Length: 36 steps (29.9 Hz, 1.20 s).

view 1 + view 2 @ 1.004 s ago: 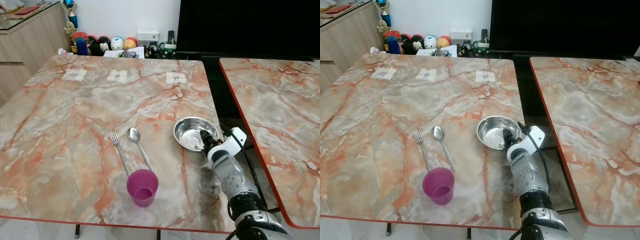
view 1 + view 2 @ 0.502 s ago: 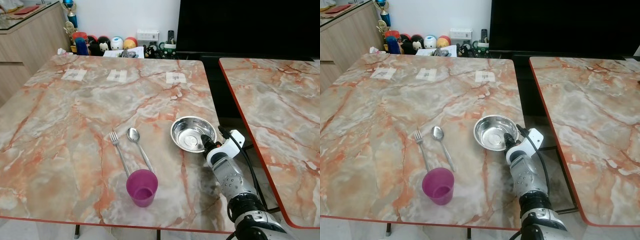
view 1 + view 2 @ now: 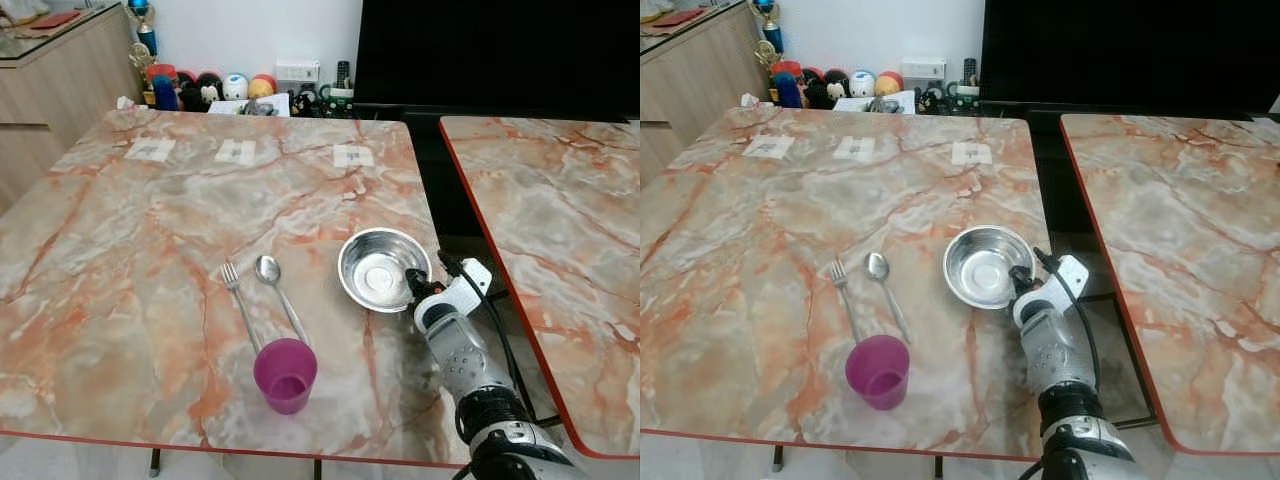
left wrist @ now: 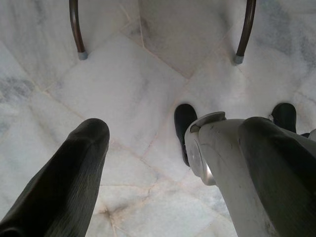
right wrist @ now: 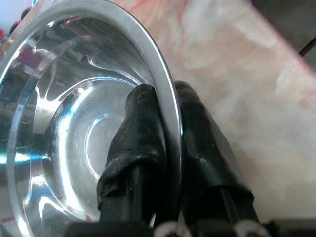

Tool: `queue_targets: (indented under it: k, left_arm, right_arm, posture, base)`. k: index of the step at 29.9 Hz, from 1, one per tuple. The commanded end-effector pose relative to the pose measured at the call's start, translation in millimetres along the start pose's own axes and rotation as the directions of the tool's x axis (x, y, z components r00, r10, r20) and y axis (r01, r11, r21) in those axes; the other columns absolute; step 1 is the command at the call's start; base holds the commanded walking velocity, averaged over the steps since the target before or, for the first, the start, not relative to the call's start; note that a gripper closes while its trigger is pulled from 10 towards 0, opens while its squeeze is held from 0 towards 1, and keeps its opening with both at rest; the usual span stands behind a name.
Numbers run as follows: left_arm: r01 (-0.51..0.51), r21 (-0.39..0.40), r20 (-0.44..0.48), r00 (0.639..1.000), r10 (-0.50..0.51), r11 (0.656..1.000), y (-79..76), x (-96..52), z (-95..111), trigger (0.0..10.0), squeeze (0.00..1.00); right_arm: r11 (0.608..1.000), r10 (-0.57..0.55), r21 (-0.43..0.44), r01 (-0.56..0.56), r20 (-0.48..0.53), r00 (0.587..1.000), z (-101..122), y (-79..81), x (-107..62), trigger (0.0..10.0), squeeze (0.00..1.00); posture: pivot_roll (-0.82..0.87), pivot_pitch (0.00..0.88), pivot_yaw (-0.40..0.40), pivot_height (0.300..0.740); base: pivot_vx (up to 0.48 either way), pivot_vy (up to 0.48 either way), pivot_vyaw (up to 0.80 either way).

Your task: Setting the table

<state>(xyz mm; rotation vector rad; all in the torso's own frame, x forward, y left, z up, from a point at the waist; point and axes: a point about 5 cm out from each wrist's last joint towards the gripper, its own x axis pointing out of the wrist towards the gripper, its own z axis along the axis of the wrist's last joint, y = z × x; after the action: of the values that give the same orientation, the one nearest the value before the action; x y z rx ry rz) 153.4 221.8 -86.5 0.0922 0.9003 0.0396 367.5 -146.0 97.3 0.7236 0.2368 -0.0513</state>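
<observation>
Bowl (image 3: pixel 381 270) of shiny metal sits near the right edge of the marble table (image 3: pixel 120 230), its near rim pinched by the right gripper (image 3: pixel 413 289). A fork (image 3: pixel 238 303) and spoon (image 3: pixel 278 296) lie beside it, and a purple cup (image 3: pixel 285 374) stands toward the front edge.

From the left wrist, the left gripper (image 4: pixel 173 163) hangs with fingers spread over the tiled floor (image 4: pixel 138 84).

From the right wrist, two black fingers (image 5: pixel 143 143) clamp the bowl's rim, one inside and one outside.
</observation>
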Motion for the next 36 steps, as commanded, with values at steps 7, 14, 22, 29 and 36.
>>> queue_targets:
  k: [7, 14, 22, 29, 36]
  left_arm:
    - [-0.004, 0.043, -0.039, 0.999, 0.006, 0.999, -0.7, -3.0, -11, 10.0, 0.00]
    - [-0.053, 0.048, -0.042, 0.998, 0.055, 0.997, 12.5, -6.2, -15, 10.0, 0.00]
    - [-0.122, -0.005, -0.027, 0.992, 0.122, 0.992, 33.0, -11.8, -18, 10.0, 0.00]
    - [-0.115, -0.005, -0.005, 0.993, 0.115, 0.993, 27.4, -9.1, -13, 10.0, 0.00]
    - [-0.075, -0.008, 0.028, 0.997, 0.075, 0.997, 9.3, -2.9, -2, 10.0, 0.00]
  right_arm:
    - [0.998, 0.059, 0.015, -0.065, 0.273, 0.960, 28, -5.6, -18.5, 4.2, 0.00]
    - [0.992, 0.109, 0.014, -0.126, 0.415, 0.903, 41, -2.8, -38.8, 10.0, 0.00]
    - [0.984, 0.175, -0.102, -0.144, 0.468, 0.866, 53, -3.1, -63.5, 10.0, 0.00]
    - [0.987, 0.159, -0.095, -0.128, 0.485, 0.860, 55, 0.0, -64.4, 10.0, 0.00]
    - [0.982, 0.188, -0.113, -0.154, 0.443, 0.876, 43, 18.3, -62.7, 10.0, 0.00]
  posture:
    - [0.04, 0.065, -0.023, 0.740]
    - [0.05, 0.049, -0.020, 0.740]
    - [0.04, 0.032, -0.022, 0.740]
    - [0.02, 0.050, -0.031, 0.740]
    - [0.02, 0.066, -0.040, 0.740]
  base:
    - [0.000, 0.000, 0.00]
    - [0.000, 0.000, 0.00]
    - [0.000, 0.000, 0.00]
    - [0.000, -0.131, 0.00]
    - [0.000, -0.464, 0.00]
